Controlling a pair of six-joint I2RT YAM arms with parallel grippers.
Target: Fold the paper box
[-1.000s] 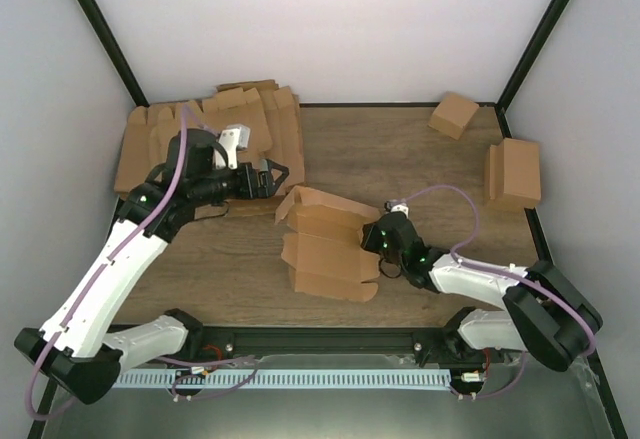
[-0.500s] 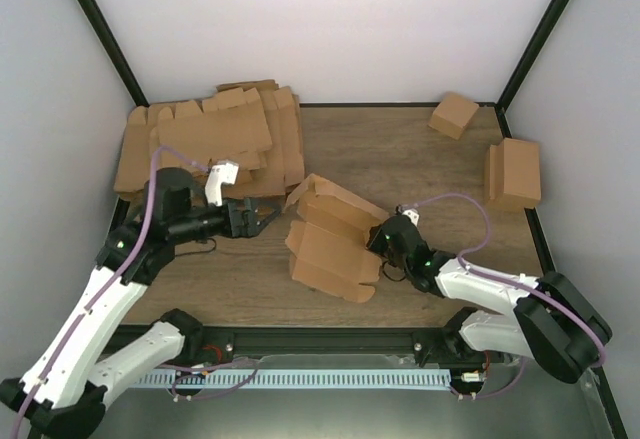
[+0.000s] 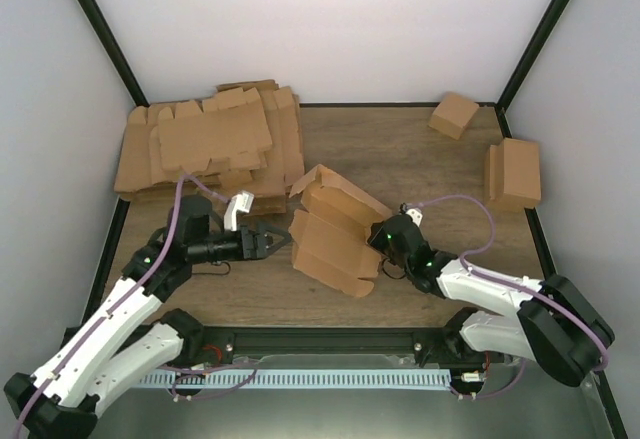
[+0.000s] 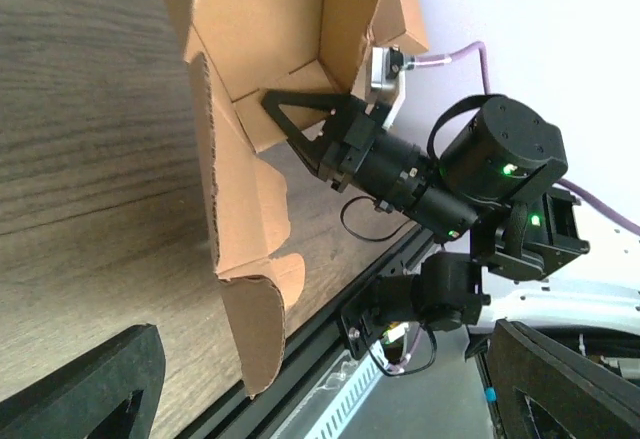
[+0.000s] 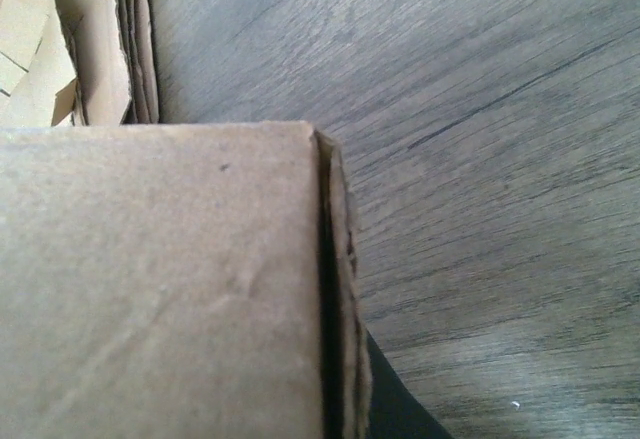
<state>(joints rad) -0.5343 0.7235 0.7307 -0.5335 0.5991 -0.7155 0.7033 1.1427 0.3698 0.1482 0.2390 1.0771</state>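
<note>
The paper box (image 3: 330,231) is a partly folded brown sheet at the table's middle, with its walls raised and its flaps loose. My right gripper (image 3: 385,237) is shut on the box's right wall. In the right wrist view the cardboard (image 5: 160,289) fills the left, with one dark finger (image 5: 392,411) behind its edge. My left gripper (image 3: 276,242) is open and empty, pointing right, just short of the box's left edge. In the left wrist view the box (image 4: 260,69) is ahead, and the right gripper (image 4: 325,124) pinches its far wall.
A pile of flat brown blanks (image 3: 210,144) lies at the back left. A small cube-like box (image 3: 453,114) and a folded box (image 3: 515,172) sit at the back right. The black front rail (image 3: 330,337) runs along the near edge.
My left arm has swung from the blank pile toward the near side and now points at the box's left edge. The box has turned a little clockwise with the right gripper.
</note>
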